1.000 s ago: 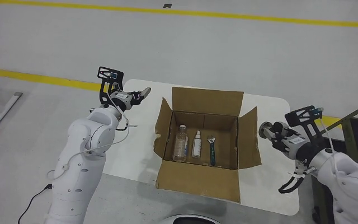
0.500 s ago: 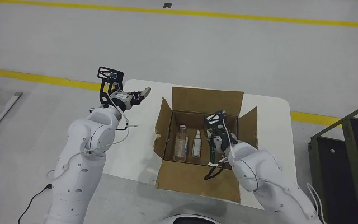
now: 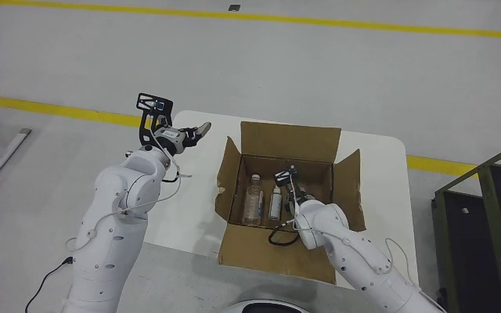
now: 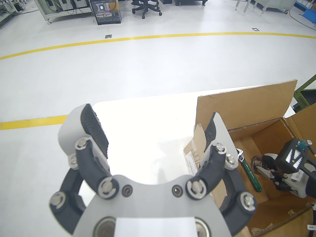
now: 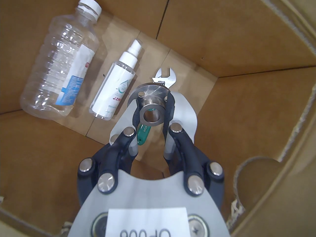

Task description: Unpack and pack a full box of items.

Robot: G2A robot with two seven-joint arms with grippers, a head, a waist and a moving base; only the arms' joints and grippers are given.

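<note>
The white table (image 3: 196,210) carried one open cardboard box (image 3: 290,142), standing near its middle with all four flaps folded outward. The left arm was off to the box's left side, above the table's far left corner. Its left gripper (image 4: 150,114) was spread wide and held nothing, the ribbed pads (image 4: 95,129) well apart and aimed across the bare tabletop toward the open floor past the table's far edge.

The right arm reached down into the box from the near side. The right gripper (image 5: 152,107) was inside, low between the cardboard walls (image 5: 222,38), with its fingers closed tight around a metal flanged fitting (image 5: 151,110). It held the fitting by its short round collar, with the drilled flange pointing down toward the box floor. Whether the flange touched the floor could not be told.

Three things lay flat on the box floor, side by side and roughly parallel, tops pointing to the far wall. The clear plastic bottle (image 5: 61,67) with a white cap lay nearest the left wall. Just beside it, but apart from it, was the white spray bottle (image 5: 116,85). Next to that lay the adjustable wrench (image 5: 164,75), its open steel head showing beyond the fitting and the end of its green handle showing between the gripper's fingers, so that the gripped fitting hung directly over the wrench's shaft.
</note>
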